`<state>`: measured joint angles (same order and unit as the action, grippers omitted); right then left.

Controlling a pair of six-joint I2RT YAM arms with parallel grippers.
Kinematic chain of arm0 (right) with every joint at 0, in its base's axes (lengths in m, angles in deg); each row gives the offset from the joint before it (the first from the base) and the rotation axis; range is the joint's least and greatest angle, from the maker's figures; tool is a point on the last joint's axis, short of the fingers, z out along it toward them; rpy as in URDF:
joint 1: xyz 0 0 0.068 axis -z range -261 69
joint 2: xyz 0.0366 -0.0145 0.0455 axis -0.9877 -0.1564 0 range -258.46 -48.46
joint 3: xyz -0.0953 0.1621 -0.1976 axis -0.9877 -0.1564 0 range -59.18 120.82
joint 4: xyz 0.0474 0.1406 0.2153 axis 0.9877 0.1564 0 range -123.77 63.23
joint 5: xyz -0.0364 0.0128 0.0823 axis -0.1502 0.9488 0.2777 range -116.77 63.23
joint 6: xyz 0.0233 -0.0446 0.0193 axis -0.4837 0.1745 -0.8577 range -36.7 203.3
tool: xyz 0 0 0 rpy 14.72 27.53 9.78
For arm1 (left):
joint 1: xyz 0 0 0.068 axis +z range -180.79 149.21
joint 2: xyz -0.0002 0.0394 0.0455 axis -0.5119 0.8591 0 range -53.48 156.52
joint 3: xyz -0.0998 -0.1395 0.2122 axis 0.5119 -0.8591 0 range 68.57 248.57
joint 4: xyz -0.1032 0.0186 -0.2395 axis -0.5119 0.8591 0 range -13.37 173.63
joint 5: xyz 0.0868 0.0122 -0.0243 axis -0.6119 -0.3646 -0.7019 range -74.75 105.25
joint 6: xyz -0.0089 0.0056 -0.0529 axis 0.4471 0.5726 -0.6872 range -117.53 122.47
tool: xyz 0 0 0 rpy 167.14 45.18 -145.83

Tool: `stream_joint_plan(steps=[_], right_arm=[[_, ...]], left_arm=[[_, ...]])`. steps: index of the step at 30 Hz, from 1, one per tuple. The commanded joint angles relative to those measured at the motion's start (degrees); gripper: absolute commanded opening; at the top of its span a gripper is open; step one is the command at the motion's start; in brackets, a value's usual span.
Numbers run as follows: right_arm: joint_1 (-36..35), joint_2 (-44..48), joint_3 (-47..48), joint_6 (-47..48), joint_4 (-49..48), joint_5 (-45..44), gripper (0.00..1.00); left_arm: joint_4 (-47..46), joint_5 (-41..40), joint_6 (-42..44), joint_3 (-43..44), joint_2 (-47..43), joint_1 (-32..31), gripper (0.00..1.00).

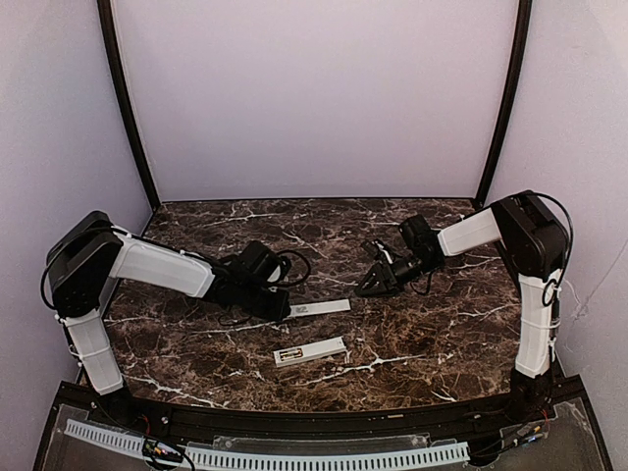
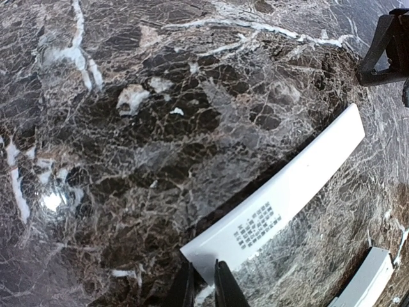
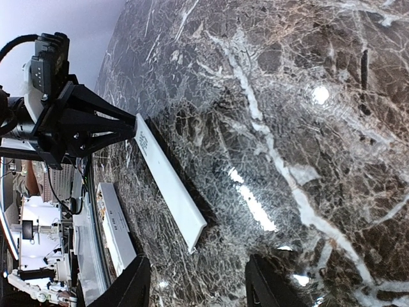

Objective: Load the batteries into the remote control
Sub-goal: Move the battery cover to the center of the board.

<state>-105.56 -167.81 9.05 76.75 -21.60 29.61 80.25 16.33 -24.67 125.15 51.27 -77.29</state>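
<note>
The white remote control point(image 1: 312, 350) lies on the marble near the front, with gold-yellow batteries point(image 1: 287, 355) showing in its open left end. It also shows in the left wrist view point(image 2: 367, 281) and the right wrist view point(image 3: 116, 225). The thin white cover strip point(image 1: 321, 308) with grey print lies behind it. My left gripper point(image 1: 282, 306) is shut on the strip's left end point(image 2: 281, 192), its corner between the fingertips point(image 2: 206, 289). My right gripper point(image 1: 373, 284) is open and empty point(image 3: 201, 288), just right of the strip's far end point(image 3: 169, 185).
The dark marble table point(image 1: 412, 334) is walled by pale panels at the back and sides. A black rail with a white perforated strip point(image 1: 294, 456) runs along the near edge. My left gripper's black frame point(image 3: 77, 125) shows in the right wrist view.
</note>
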Motion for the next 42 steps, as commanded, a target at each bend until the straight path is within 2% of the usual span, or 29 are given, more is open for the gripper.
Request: stream_joint_plan(steps=[1, 10, 16, 26, 32, 42], right_arm=[[-0.47, -0.96, -0.46, 0.13, 1.37, -0.7, 0.5], [-0.48, -1.11, -0.59, 0.22, 1.42, -0.73, 0.5], [-0.47, -1.21, -0.48, 0.31, 1.5, -0.82, 0.5], [-0.84, -0.38, -0.49, 0.21, 1.71, -1.89, 0.49], [-3.0, -1.02, -0.34, -0.04, 2.36, -4.27, 0.45], [-5.1, -5.19, 1.77, -0.05, 2.69, -4.85, 0.45]], left_arm=[[10.26, -3.55, -1.36, -2.38, 2.34, 1.37, 0.11], [7.91, -1.33, -2.78, -3.47, 2.54, 2.85, 0.08], [5.88, 2.92, -3.53, -3.89, 3.01, 3.69, 0.07], [-5.04, 8.6, -4.6, -10.34, -4.83, 7.32, 0.27], [-6.55, 12.31, -3.18, -8.47, -2.74, 8.76, 0.31], [-10.11, 19.2, -3.55, -6.77, 2.65, 8.71, 0.3]])
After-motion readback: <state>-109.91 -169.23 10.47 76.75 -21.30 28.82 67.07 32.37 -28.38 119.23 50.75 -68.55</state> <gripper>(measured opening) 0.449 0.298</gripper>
